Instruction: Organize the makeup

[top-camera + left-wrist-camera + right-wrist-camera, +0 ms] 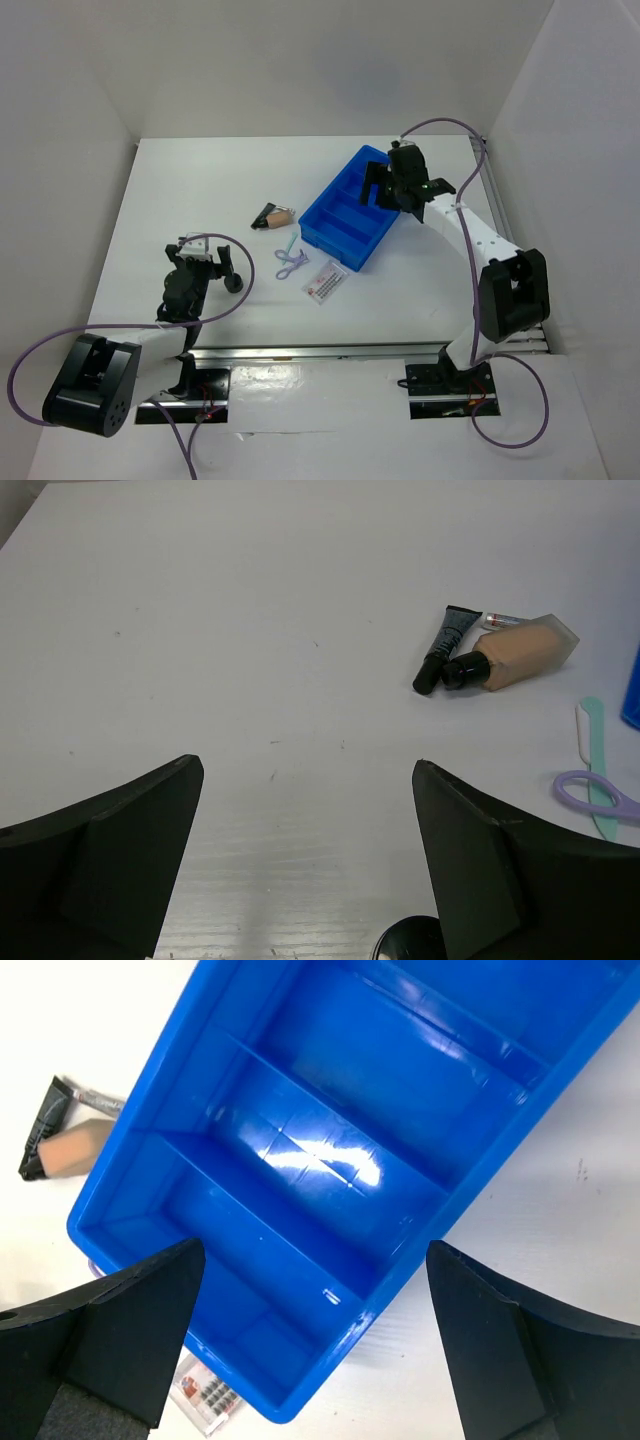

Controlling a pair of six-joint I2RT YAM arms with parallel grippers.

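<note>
1. white table (200,190) enclosed by white walls on the left, far and right sides. a blue tray (335,232) sits right of centre, with its long axis slanting from near-left to far-right.
2. stubby tan-and-black piece (274,217) lies flat off the tray's left long side, apart from it. its long axis runs roughly across the table, black cap pointing away from the tray and tan end toward it.
3. tiny dark piece (445,645) lies just beside the tan piece's cap end, on the side away from the tray. whether they touch cannot be told.
4. lilac looped tool (290,258) lies near the tray's near-left corner, apart from it. a separate pale green tool under it points toward the far wall and the lilac loops toward the arm bases.
5. flat white packet (325,281) lies slanted just beside the tray's near end. whether it touches the rim cannot be told.
6. the widest stretch of table runs left of the tray, past the makeup. the right wall stands near the tray's far-right end.
7. left gripper (308,770) hangs low over the table, well left of the tray and aimed at the far side. its fingers are spread wide with nothing between them, and the arm is folded back toward its base.
8. right gripper (315,1250) hangs above the tray, facing down into it. its fingers are wide apart and hold nothing, and the arm is extended from its base.
</note>
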